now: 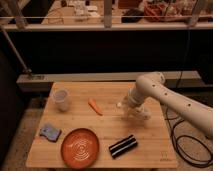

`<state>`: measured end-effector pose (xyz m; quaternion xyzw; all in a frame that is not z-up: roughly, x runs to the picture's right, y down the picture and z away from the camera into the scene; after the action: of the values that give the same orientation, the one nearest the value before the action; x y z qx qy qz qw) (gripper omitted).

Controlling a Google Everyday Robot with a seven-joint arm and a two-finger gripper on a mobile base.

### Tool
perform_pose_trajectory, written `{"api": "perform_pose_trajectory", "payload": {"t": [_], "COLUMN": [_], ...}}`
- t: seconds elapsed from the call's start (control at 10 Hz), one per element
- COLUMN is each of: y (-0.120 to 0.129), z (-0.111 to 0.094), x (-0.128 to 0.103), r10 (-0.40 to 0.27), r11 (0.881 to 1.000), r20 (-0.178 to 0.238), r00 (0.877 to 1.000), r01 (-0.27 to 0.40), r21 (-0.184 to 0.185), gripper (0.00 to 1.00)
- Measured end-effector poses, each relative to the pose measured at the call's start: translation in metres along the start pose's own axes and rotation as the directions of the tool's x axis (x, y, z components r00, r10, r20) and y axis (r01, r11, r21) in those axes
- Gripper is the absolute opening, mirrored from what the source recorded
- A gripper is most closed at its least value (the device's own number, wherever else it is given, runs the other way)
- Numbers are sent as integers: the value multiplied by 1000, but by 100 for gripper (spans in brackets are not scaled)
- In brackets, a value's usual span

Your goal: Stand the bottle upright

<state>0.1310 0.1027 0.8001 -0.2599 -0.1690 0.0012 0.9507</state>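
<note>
1. Gripper (131,106) is low over the right half of the table (100,129), right at the bottle. Cannot tell whether it has closed.
2. Bottle (142,113) is between its fingers, right of the carrot (95,106), partly hidden, apparently on its side.
3. Judgement: light, smooth plastic, likely to roll or slip. Hold it mid-body, below the cap.

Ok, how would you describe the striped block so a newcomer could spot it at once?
On the wooden table, look along the front edge, just right of the round orange plate. The striped block lies there, closer to the camera than the arm's claw, which is low over the table's right half. It alone has black and white bands.
</note>
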Motion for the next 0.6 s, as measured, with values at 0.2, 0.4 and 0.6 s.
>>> {"api": "perform_pose_trajectory", "payload": {"t": [0.2, 0.4, 0.6], "y": [-2, -5, -9], "z": [-5, -14, -25], "x": [-1, -3, -12], "r10": [-8, -26, -44], "r11": [1000, 1000, 999], "r20": [35, 74, 102], "r00": [999, 997, 994], "r01": [8, 24, 41], "r21": [6, 16, 25], "gripper": [5, 5, 5]}}
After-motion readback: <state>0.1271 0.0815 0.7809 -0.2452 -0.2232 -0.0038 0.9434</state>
